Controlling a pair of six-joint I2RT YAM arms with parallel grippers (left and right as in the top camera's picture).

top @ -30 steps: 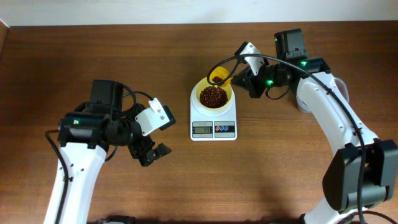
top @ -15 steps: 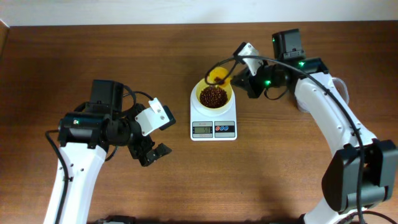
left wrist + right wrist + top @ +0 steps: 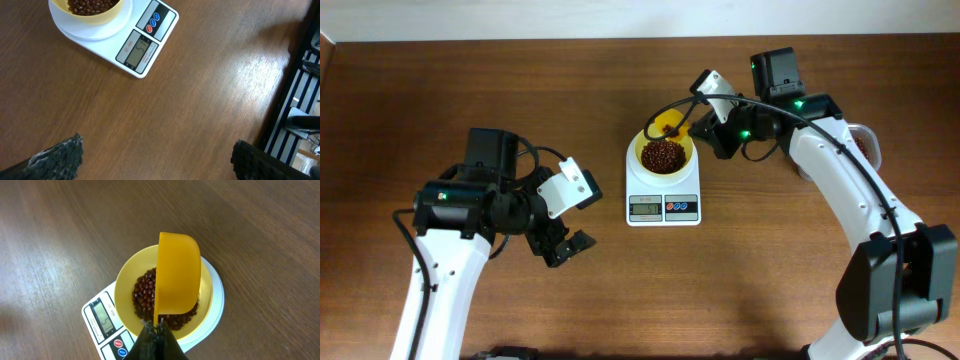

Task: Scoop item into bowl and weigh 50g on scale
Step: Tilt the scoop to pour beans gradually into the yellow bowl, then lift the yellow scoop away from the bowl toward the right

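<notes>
The pale yellow bowl (image 3: 663, 153) sits on the white scale (image 3: 663, 205) at mid table and holds a heap of dark red-brown beans (image 3: 662, 154). My right gripper (image 3: 703, 127) is shut on the handle of a yellow scoop (image 3: 667, 124), held tipped on edge over the bowl's far rim. In the right wrist view the scoop (image 3: 177, 275) hangs over the beans (image 3: 145, 294) in the bowl (image 3: 125, 287), with the scale (image 3: 102, 322) below. My left gripper (image 3: 563, 243) is open and empty over bare wood, left of the scale (image 3: 142, 47).
A clear plastic tub (image 3: 861, 145) with beans shows behind my right arm at the right. The table's far edge meets a white wall. A dark rack (image 3: 300, 95) stands off the table in the left wrist view.
My right gripper has shifted slightly left with the scoop, tilting it over the bowl's rim. The left arm has not moved.
</notes>
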